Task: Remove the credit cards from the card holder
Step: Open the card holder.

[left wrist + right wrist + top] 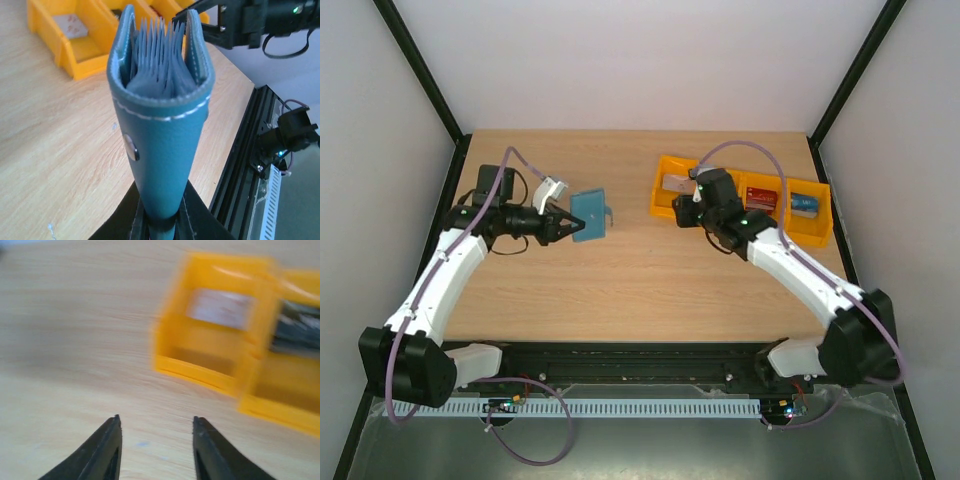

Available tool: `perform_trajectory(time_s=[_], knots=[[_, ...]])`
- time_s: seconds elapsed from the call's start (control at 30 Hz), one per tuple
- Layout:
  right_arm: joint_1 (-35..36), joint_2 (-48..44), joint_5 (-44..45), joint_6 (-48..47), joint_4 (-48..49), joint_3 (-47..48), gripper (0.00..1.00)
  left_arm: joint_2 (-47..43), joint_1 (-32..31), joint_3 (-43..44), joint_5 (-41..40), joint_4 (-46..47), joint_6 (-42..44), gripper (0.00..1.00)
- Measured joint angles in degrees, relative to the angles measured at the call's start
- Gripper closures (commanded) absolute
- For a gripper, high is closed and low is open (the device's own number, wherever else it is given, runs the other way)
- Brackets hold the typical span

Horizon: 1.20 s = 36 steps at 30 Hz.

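My left gripper (563, 222) is shut on the fold end of the teal-blue card holder (590, 215) and holds it above the table, mouth towards the right arm. In the left wrist view the card holder (160, 125) stands up from my jaws, its pale blue pockets (160, 60) fanned open, and no card edge shows in them. My right gripper (680, 213) is open and empty, over the front edge of the leftmost orange bin. A grey card (220, 307) and a black card (297, 330) lie in the bins. A red card (761, 198) and a blue card (805, 203) lie in bins further right.
The row of orange bins (210, 365) stands at the back right of the wooden table (640, 290). A black rail (640, 352) runs along the near edge. Black frame posts stand at the back corners. The right wrist view is motion-blurred.
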Motion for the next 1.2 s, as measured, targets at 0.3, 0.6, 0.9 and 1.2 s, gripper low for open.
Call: perform_trajectory(time_s=[0.3,0.6,0.9,1.2], knots=[[0.5,-8.2,-37.8,-2.2,18.2,-0.1,0.35,0.3,-0.2,14.7,5.4,-18.1,17.0,0.98],[6.8,-8.2,-49.7,-0.9,30.5,-1.1,0.46,0.5,-3.6,17.0,10.0,-26.4,22.2,0.98],[7.2,-6.9,-52.3,-3.0,30.6,-0.8,0.42,0.5,-3.6,17.1,11.8,-29.3,25.4,0.98],[11.3,-6.5,-54.9,-4.3,31.1,-0.9,0.86,0.8,-3.6,17.3,12.8,-30.1,25.8,0.84]])
